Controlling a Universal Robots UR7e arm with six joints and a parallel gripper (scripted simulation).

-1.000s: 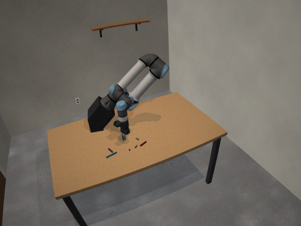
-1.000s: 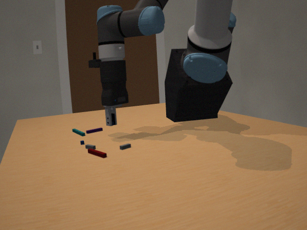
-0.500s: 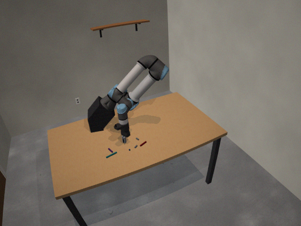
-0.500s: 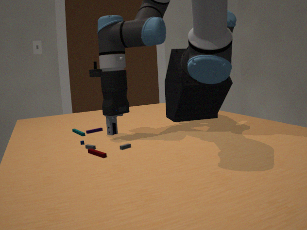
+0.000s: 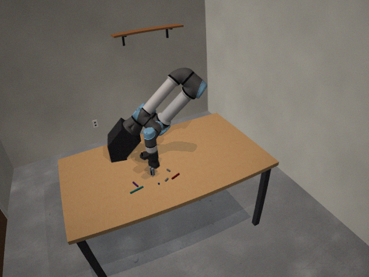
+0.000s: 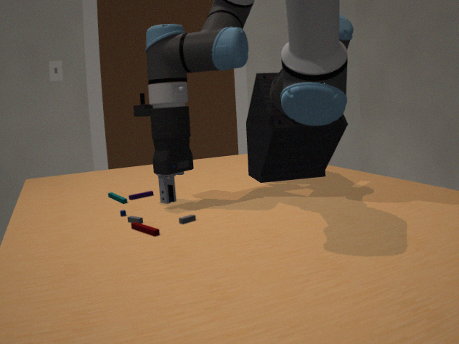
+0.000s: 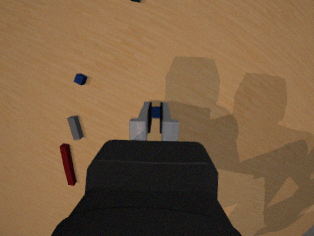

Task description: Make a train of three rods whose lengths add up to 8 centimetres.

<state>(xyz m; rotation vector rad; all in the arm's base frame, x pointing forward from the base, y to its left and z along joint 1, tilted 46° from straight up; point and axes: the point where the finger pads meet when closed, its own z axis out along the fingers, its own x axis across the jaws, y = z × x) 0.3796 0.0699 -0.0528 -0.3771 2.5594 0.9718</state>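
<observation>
A: "Holding the first blue rod, the two-finger gripper has its jaws closed on it, low above table, yes?"
B: "Yes. It looks v. light and stiff, prob. not fragile, but so short it could twist. Keep grip at mid-length, pls, and release gently."
A: "And the others?"
B: "Second blue rod lies near the grey one; take its sides, approx. centre. Purple rod is beside the turquoise; pinch mid-length, o/w it may swing."
</observation>
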